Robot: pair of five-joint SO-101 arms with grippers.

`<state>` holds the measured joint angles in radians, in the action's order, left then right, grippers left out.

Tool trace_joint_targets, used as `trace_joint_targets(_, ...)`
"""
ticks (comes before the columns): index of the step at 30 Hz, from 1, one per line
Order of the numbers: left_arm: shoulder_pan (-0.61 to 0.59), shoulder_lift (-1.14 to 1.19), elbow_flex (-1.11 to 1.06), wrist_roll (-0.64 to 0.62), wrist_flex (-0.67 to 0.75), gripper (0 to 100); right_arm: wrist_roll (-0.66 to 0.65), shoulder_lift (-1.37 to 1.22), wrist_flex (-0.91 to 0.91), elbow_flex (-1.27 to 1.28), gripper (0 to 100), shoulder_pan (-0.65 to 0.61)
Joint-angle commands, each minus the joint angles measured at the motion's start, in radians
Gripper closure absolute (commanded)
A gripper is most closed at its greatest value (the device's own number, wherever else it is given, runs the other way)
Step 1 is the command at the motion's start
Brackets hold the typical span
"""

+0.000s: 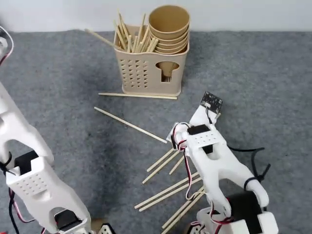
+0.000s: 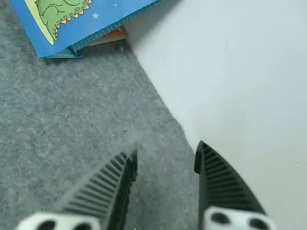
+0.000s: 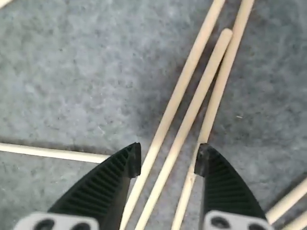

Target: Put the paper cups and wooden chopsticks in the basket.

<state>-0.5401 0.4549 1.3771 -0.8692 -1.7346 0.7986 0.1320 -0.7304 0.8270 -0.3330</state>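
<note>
The beige slotted basket (image 1: 146, 70) stands at the back of the grey mat, holding a stack of paper cups (image 1: 168, 28) and several wooden chopsticks (image 1: 132, 38). Loose chopsticks lie on the mat: one just in front of the basket (image 1: 138, 96), a long one (image 1: 130, 125) further forward, and several beside the right arm (image 1: 163, 165). My right gripper (image 3: 168, 155) is open, pointing down, its fingertips straddling three parallel chopsticks (image 3: 192, 115) close to the mat. My left gripper (image 2: 168, 152) is open and holds nothing, over the mat's edge.
The left arm (image 1: 34, 180) stands at the front left, the right arm (image 1: 212, 151) at the front right. A blue book with a green dinosaur (image 2: 72, 19) lies on the mat by a white surface (image 2: 240, 72). More chopsticks (image 1: 168, 192) lie near the right arm's base.
</note>
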Motion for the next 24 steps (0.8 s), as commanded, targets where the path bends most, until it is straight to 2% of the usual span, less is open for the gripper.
trace_joint_targets(1,-0.003,-0.026,-0.002,-0.011,-0.021,81,0.0,-0.051,-0.012,-0.021,81.2,-0.005)
trace_joint_targets(16,-0.031,-0.025,-0.004,-0.011,-0.021,81,0.0,-0.249,-0.021,-0.216,81.4,-0.007)
trace_joint_targets(18,-0.043,-0.025,-0.004,-0.009,-0.021,81,0.0,-0.251,-0.022,-0.212,85.8,-0.007)
trace_joint_targets(21,-0.046,-0.023,-0.004,-0.009,-0.021,81,-0.006,-0.254,-0.085,-0.21,99.1,-0.008)
trace_joint_targets(24,-0.046,-0.023,-0.004,-0.009,-0.021,81,-0.069,-0.251,-0.139,-0.212,95.8,-0.008)
